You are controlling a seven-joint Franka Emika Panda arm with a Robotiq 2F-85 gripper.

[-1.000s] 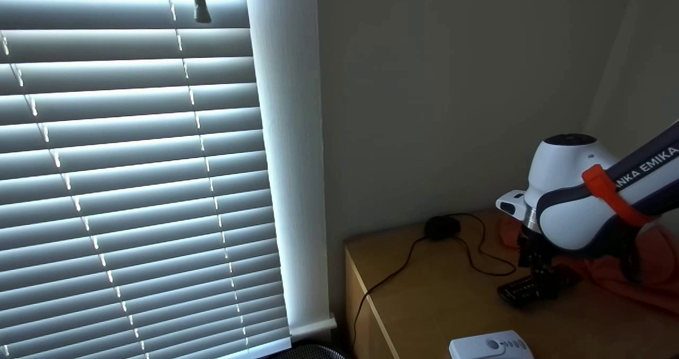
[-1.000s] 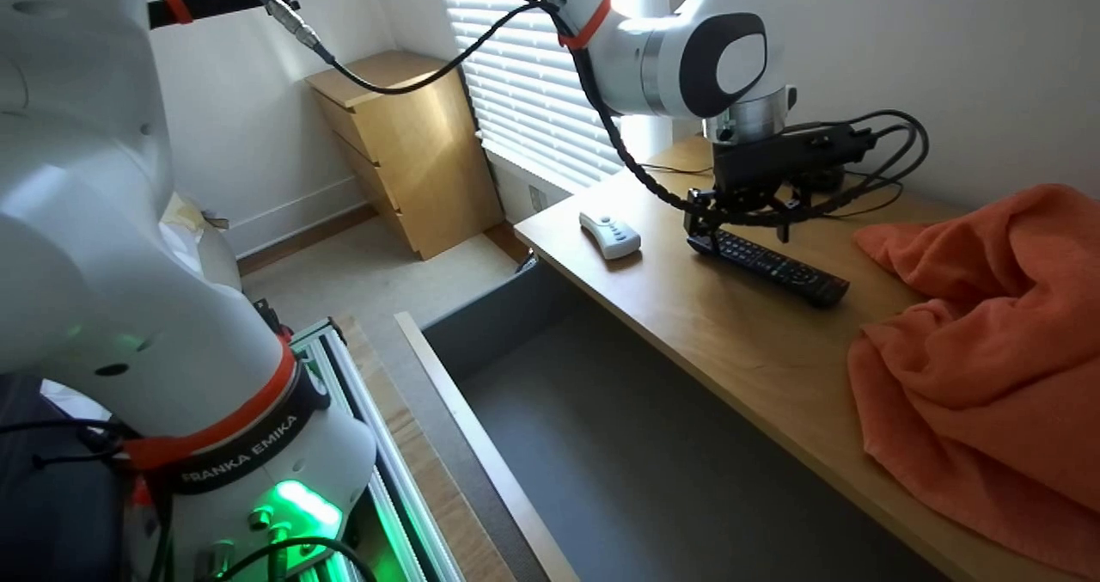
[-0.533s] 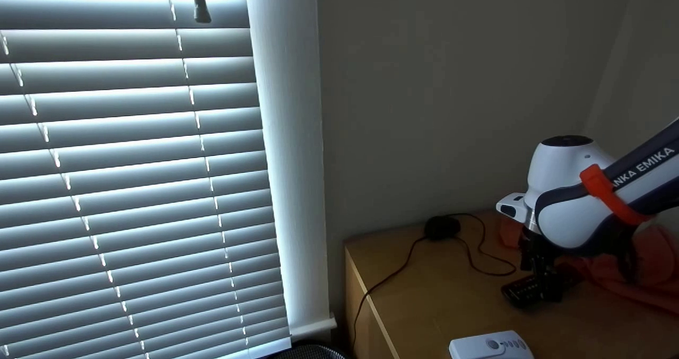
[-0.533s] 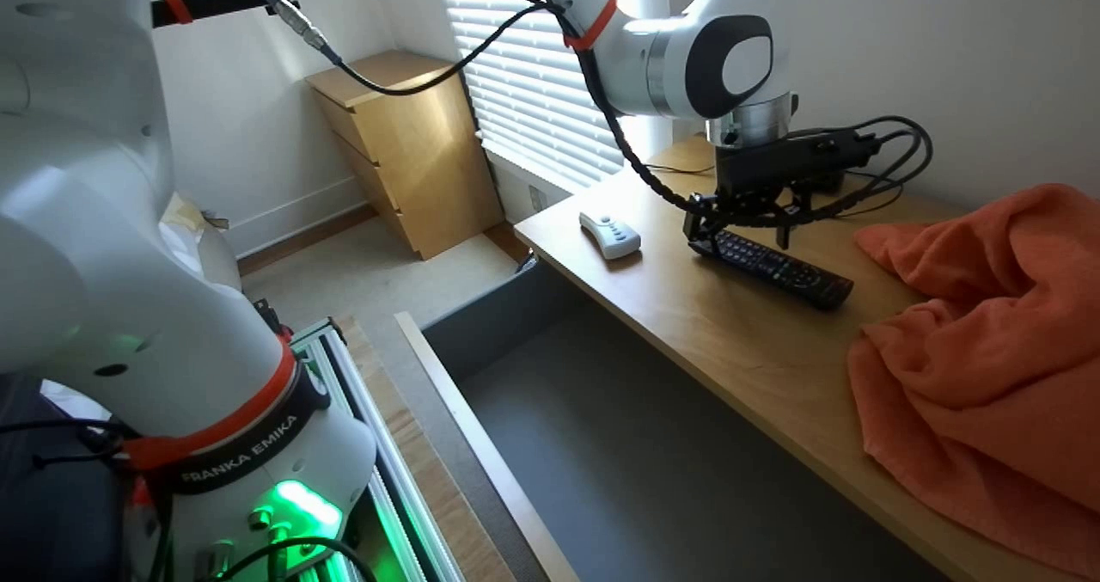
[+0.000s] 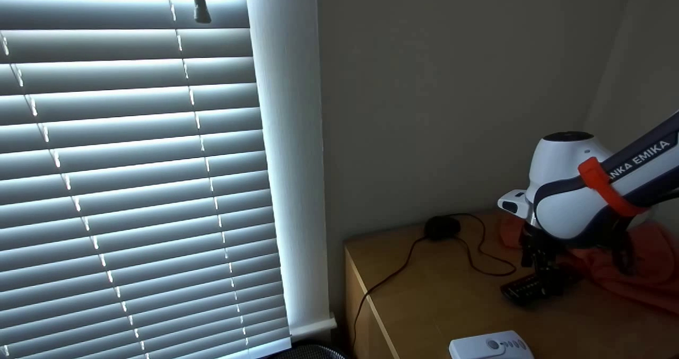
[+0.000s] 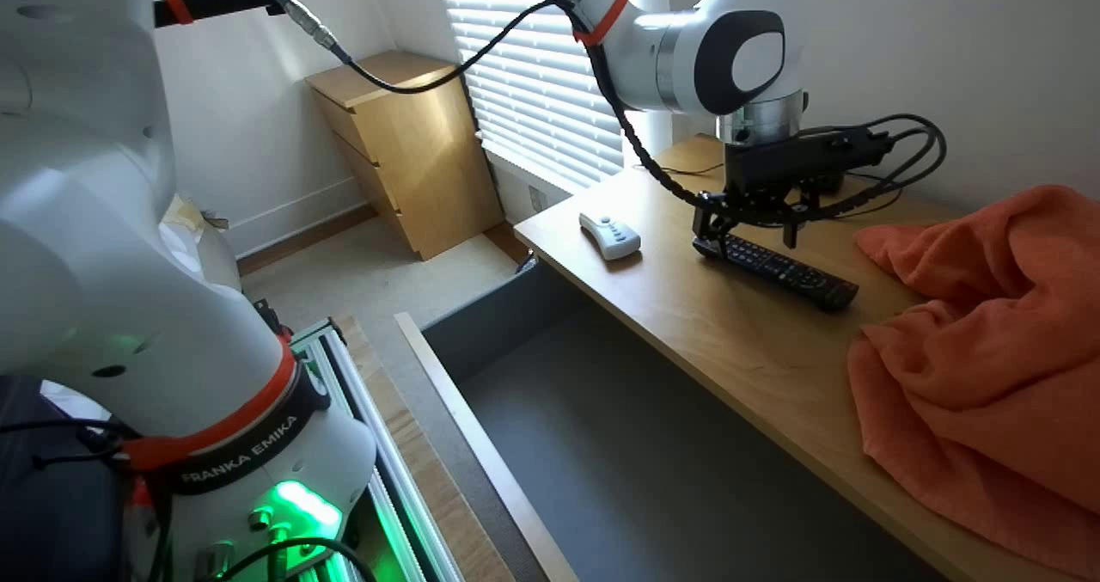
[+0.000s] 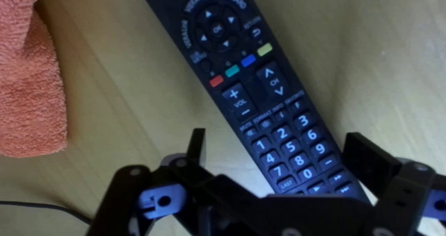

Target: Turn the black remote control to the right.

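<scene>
The black remote control [image 6: 799,277] lies flat on the wooden top, running diagonally; it also shows in an exterior view [image 5: 522,291], partly hidden behind the gripper. In the wrist view the remote [image 7: 251,89] slants from upper left to lower right, its lower end hidden by the gripper body. My gripper [image 7: 277,145] is open, its fingers on either side of the number-key end. The right-hand finger appears against the remote's edge; wood shows between the left-hand finger and the remote. The gripper [image 6: 752,235] is low over the remote's far end in an exterior view.
An orange cloth [image 6: 988,350] lies beside the remote. A white remote-like device [image 6: 610,235] sits near the top's edge. A black puck [image 5: 442,227] with a thin cable lies by the wall. An open grey drawer [image 6: 653,444] is below the front edge.
The gripper and arm have shifted slightly rightward in an exterior view. The black remote has slid a little the same way with them. The gripper stays open.
</scene>
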